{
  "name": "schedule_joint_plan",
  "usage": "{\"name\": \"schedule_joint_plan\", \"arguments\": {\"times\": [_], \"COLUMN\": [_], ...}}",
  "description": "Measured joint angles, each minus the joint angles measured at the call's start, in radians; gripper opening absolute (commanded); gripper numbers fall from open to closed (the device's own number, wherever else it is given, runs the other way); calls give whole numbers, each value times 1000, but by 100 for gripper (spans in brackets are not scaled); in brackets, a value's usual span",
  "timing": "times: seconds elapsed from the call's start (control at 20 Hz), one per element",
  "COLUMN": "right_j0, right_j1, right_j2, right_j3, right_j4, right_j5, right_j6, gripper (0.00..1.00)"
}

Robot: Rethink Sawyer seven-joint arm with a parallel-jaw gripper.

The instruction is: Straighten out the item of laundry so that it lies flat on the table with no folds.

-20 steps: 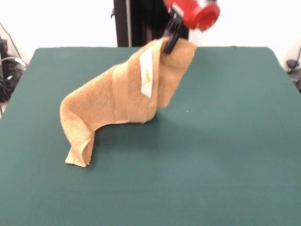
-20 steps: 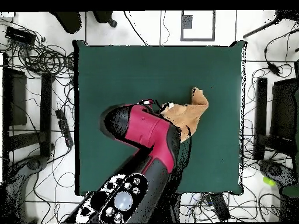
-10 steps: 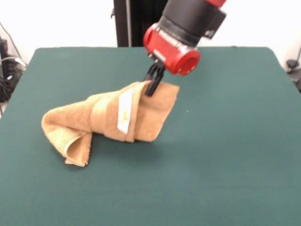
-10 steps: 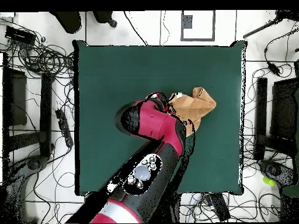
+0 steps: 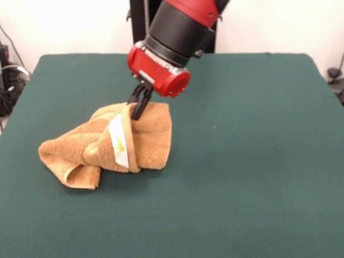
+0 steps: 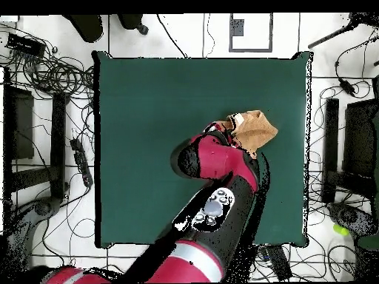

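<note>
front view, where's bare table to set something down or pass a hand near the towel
In the front view the table is bare all along the right of the towel, and across the near strip below it. The far left corner is also bare. It is crowded only at the towel's top edge, where the gripper is shut on the cloth and the red arm hangs over it.

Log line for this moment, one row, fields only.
gripper: shut on towel edge | towel: bunched, folded over itself, white tag facing front | table: towel left of centre in front view | task: not flat

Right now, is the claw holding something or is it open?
Claw: closed, pinching the top edge of the crumpled orange-tan towel.
</note>
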Motion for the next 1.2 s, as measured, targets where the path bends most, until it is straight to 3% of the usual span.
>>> {"name": "schedule_joint_plan", "arguments": {"times": [0.3,0.55,0.7,0.8,1.0,1.2], "right_j0": [-9,76,136,149,159,150], "right_j1": [-63,-63,-74,-89,-175,-252], "right_j2": [15,-39,-62,-62,-63,-63], "right_j3": [-12,-95,-155,-164,-167,-172], "right_j4": [-37,-23,-23,-23,-24,-25], "right_j5": [65,286,479,532,649,675], "right_j6": [0,0,0,0,0,0], "gripper": [0,0,0,0,0,0]}}
